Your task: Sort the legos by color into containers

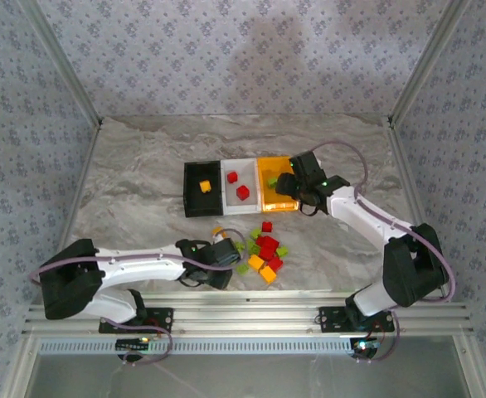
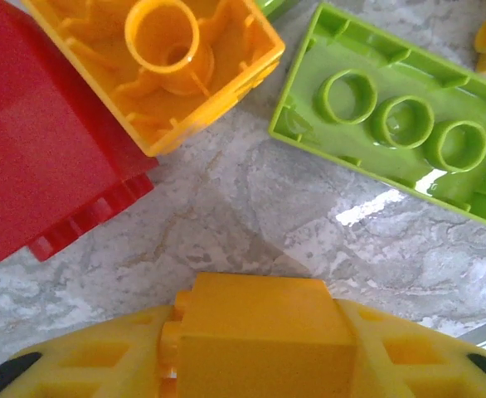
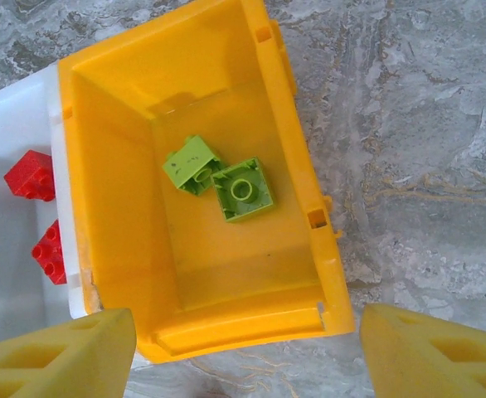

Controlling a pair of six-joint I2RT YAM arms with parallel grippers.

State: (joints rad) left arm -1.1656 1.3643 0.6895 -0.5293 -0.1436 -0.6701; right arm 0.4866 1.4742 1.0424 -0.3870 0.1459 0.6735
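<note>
My left tool (image 2: 260,352) is clenched on a small orange-yellow studded plastic brick (image 2: 264,319), its fingers (image 2: 85,365) pressed to two opposite sides. This is at the left fringe of the loose pile of bricks (image 1: 264,253), which lies toward the bench's (image 1: 143,166) near edge, about midway along it. The brick juts past my fingertips, so I judge the hold shallow. Smooth plastic held that way may twist or slip free on the lift. Whether it has left the surface I cannot tell.

Just ahead lie a large red brick (image 2: 44,157), an overturned orange-yellow brick (image 2: 177,66) and a long lime green brick (image 2: 400,124), hollow side up. None touches my catch, but a slanted lift could nudge them and scatter the pile.

Three bins stand touching in a row across the bench's middle. A black plastic bin (image 1: 188,191) at the left end holds one orange-yellow piece, a white plastic bin (image 1: 230,199) holds red bricks (image 3: 29,176), and an orange plastic bin (image 3: 110,207) holds two lime green bricks (image 3: 243,191). The black one looks like my target, and overshooting it would drop yellow among the reds.

My right tool (image 3: 243,356) hangs released and empty over the orange bin's near wall. If both arms reach for the row together, they could crowd each other.
</note>
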